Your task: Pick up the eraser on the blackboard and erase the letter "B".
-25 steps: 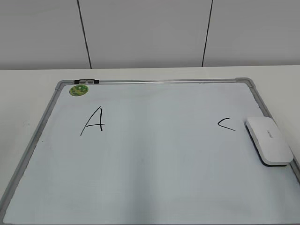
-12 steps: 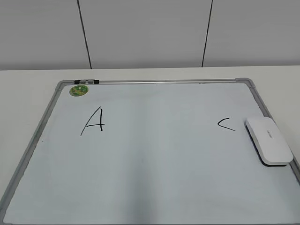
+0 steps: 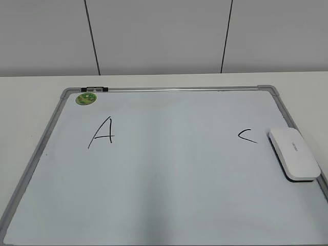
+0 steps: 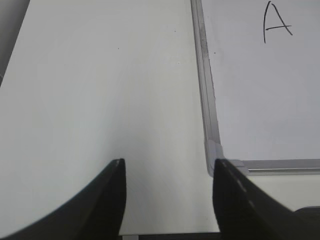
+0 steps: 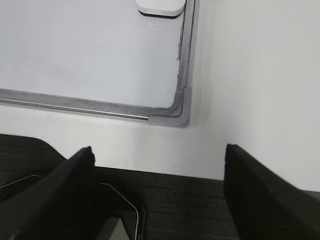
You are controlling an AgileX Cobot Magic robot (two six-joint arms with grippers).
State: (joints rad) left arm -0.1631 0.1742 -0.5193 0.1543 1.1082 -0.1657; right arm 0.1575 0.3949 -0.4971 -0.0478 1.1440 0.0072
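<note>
No "B" shows anywhere on the blackboard [image 3: 169, 174] — only the "A" [image 3: 101, 132] at the left and the "C" [image 3: 246, 136] at the right, with bare white between them. So I judge the erasing done. The eraser [image 3: 294, 153] lies flat at the board's right edge, just beside the "C", with nothing gripping it. My left gripper [image 4: 169, 200] hangs wide and empty over the tabletop [image 4: 100, 90] by the board's near-left corner; my right gripper [image 5: 159, 187] is spread wide too, empty, near the near-right corner. Little seems left to do — perhaps only parking both arms.
</note>
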